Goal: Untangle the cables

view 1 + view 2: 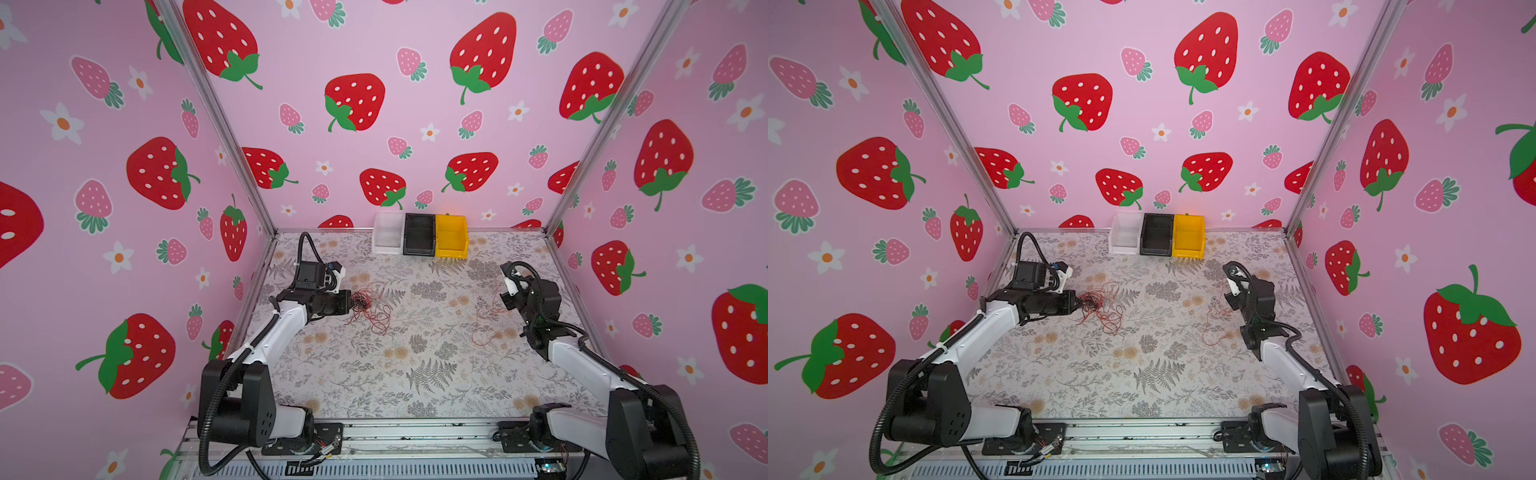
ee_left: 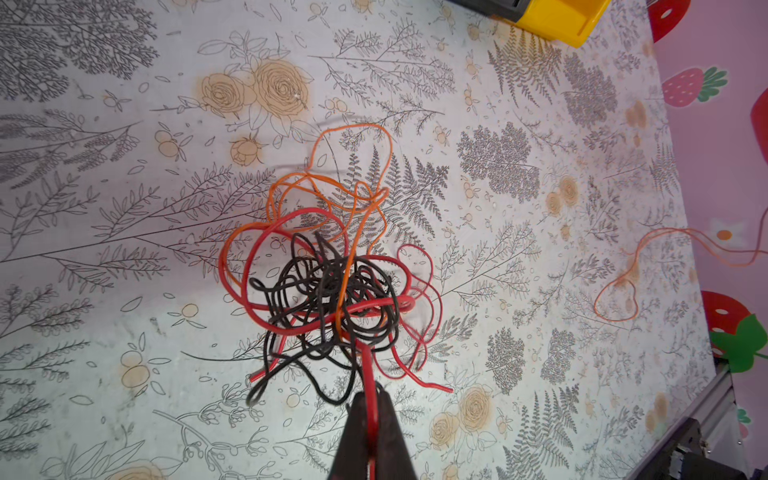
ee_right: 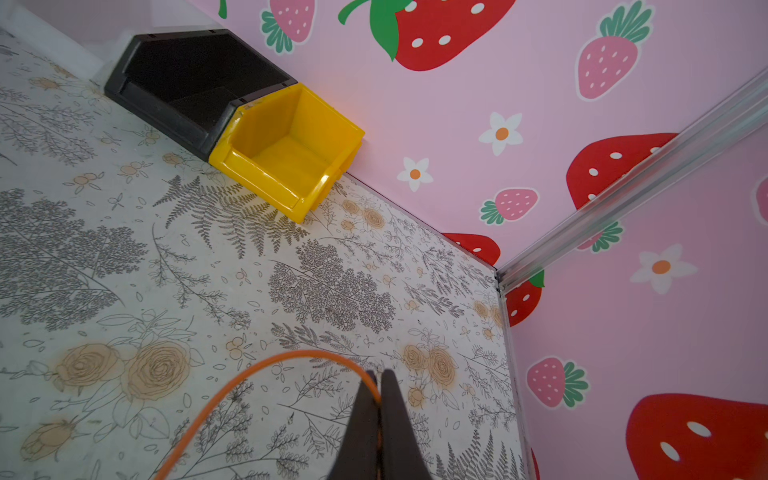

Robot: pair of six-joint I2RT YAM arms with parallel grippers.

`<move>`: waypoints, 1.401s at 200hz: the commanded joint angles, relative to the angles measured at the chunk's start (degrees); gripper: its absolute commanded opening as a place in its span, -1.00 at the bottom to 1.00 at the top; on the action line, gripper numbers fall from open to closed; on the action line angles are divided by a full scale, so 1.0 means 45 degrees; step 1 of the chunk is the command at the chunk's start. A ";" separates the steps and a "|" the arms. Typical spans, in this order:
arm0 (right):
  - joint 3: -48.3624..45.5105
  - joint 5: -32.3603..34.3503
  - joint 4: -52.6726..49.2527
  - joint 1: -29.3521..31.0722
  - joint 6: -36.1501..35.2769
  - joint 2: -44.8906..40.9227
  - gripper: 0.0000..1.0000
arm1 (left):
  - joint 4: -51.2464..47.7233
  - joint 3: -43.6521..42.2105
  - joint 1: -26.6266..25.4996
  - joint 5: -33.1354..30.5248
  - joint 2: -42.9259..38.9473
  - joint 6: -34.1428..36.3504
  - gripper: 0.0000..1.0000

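3 bins stand side by side against the back wall: white bin [image 1: 387,248], black bin [image 1: 419,250], yellow bin [image 1: 451,252], whose floor shows bare. Both grippers are closed. The left gripper [image 2: 371,395] pinches 1 red cable [image 2: 366,365] from the red, orange and black tangle [image 2: 328,291] at the mat's [image 2: 124,249] left. The right gripper [image 3: 379,376] pinches 1 orange cable [image 3: 257,370], well apart from the tangle.

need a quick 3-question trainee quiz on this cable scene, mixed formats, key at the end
1. True or false: the left gripper is shut on a red cable.
2. Which cable does the right gripper hold? A black, B orange, C red.
3. Fill in: between the white bin and the yellow bin stands a ___ one.
Key: 1 true; 2 B, the orange cable; 3 black.
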 commanded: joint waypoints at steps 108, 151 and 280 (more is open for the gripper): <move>0.4161 -0.3013 -0.0802 0.1298 -0.0054 0.1464 -1.00 | 0.0504 0.0285 -0.1361 0.2053 0.0288 0.0499 -0.65; 0.6658 -0.2088 0.0196 0.2097 -0.0439 0.3565 -1.00 | 0.0653 0.0402 -0.1777 0.1934 -0.0041 0.0532 -0.13; 1.5864 -0.1711 0.4354 0.3070 -0.1084 1.1672 -1.00 | 0.0588 0.1672 -0.1762 0.0861 0.0684 0.0072 0.30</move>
